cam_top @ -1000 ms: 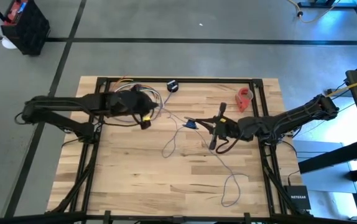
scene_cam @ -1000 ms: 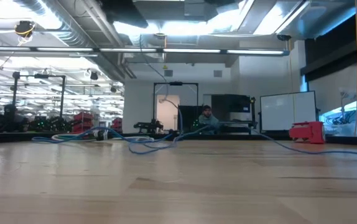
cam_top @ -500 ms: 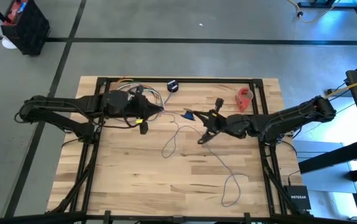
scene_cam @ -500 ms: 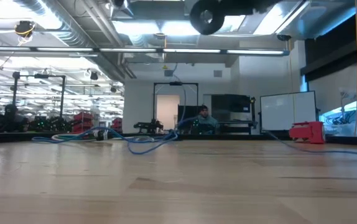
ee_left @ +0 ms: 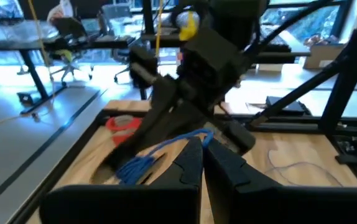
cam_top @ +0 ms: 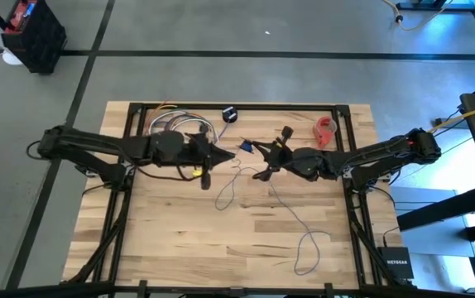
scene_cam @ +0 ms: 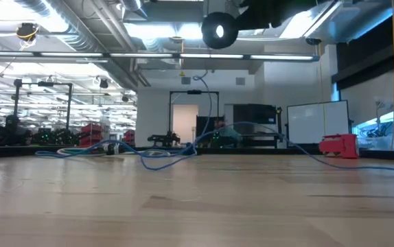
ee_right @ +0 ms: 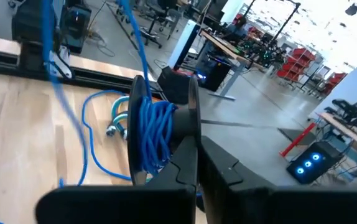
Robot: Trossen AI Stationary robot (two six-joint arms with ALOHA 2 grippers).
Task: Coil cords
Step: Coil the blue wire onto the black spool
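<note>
Both dark arms are stretched in high from their own sides and nearly meet over the back-middle of the light wooden plank table [cam_top: 179, 240]. The left gripper [cam_top: 239, 149] points toward the centre with its 2 fingers [ee_left: 188, 163] pinched together, and a bunched bit of the thin bluish cord [ee_left: 142, 163] sits right at the fingertips, so it looks clamped on that cord. The right gripper [cam_top: 258, 150] comes in from the other side, twisted at the wrist, its tips just beside the left one's; its fingers [ee_right: 185, 163] are pressed shut, and in its wrist view a tight coil of blue cord [ee_right: 155, 140] is wound between 2 dark discs right at the fingertips. I can't say for sure whether it is pinching the cord itself. From the grippers the rest of the cord [cam_top: 299, 223] trails down in loose loops across the middle of the table toward the front right, lying flat on the wood. A small black round puck [cam_top: 229, 114] sits near the back edge, apart from both grippers, and a red tape roll [cam_top: 327, 127] lies at the back right, well clear of the cord. In the low view only the right arm hangs overhead.
</note>
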